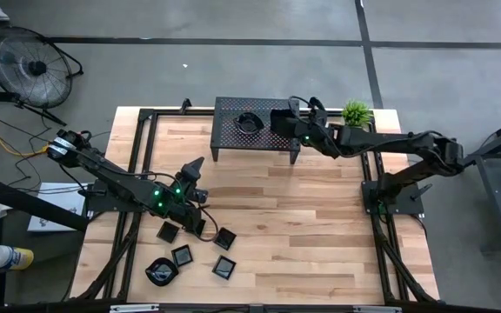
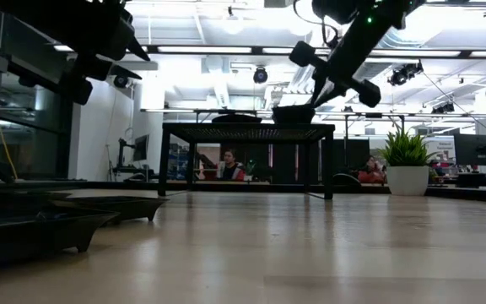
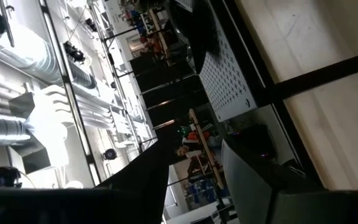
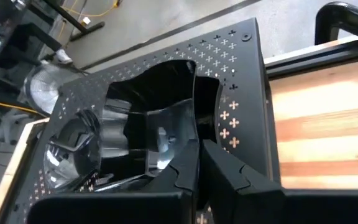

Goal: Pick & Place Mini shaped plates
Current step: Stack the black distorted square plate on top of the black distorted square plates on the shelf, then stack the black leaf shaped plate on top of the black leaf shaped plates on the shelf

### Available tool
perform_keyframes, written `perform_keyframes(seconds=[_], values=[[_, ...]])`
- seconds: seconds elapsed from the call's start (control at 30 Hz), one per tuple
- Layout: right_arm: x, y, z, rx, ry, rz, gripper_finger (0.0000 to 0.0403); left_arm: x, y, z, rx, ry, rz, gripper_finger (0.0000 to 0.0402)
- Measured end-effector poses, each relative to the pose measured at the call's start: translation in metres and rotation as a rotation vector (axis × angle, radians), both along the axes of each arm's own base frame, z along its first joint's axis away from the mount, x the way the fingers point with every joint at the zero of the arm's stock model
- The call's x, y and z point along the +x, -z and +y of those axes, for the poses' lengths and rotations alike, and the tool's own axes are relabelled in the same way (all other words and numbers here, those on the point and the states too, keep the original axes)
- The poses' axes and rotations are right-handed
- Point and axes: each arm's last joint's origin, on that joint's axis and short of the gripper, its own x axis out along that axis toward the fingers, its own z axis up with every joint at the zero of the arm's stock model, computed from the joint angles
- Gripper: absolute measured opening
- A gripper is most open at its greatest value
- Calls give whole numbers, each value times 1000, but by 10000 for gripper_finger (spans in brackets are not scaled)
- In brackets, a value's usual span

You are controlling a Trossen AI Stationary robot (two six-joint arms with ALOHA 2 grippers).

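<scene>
1. There, the right gripper (image 1: 287,120) pinched the rim of a mini shaped plate (image 4: 160,140) on the rack (image 1: 230,130), near the table's (image 1: 320,226) far edge.
2. The left gripper (image 1: 193,167) hovered above the near-left plates (image 1: 224,268), fingers apart, holding nothing.

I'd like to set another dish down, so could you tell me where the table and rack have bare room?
The wood between the rack and the loose plates is bare, as is the right half. On the rack, its left end is free. Crowded: the rack's right side, with two plates and the right gripper, and the near-left corner under the left gripper.
</scene>
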Motion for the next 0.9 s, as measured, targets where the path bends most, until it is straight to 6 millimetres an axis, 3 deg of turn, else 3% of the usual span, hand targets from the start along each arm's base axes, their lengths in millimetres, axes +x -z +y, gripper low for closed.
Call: perform_keyframes(seconds=[0.47,0.9], values=[[0,0,-6,-31,-71,33,35,0,0,0,-4,1,-3,144],[-11,-18,-12,-196,-161,151,106,-5,3,2,-35,-3,-10,144]])
